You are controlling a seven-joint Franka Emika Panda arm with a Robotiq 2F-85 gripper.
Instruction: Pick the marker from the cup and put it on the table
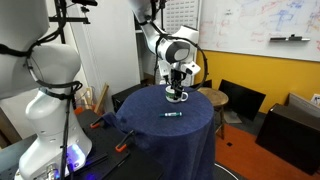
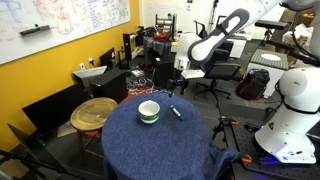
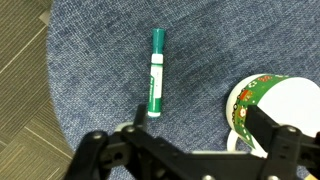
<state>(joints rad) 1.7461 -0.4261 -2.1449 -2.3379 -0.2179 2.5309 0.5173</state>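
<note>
The teal-green marker (image 3: 156, 72) lies flat on the navy cloth of the table (image 3: 100, 90), apart from the cup. It shows in both exterior views (image 1: 172, 115) (image 2: 176, 112). The white cup with the green band (image 3: 275, 105) stands at the right of the wrist view, partly under my right finger. It also shows in both exterior views (image 1: 177, 96) (image 2: 149, 111). My gripper (image 3: 200, 140) is open and empty. In an exterior view it hangs high above the table, to the side of the cup (image 1: 177, 76). It also shows in an exterior view (image 2: 181, 84).
A round wooden stool (image 1: 212, 97) (image 2: 93, 112) stands beside the table. A white robot body (image 1: 45, 100) (image 2: 295, 110) stands near the table. The table edge (image 3: 55, 110) and striped carpet lie at the wrist view's left.
</note>
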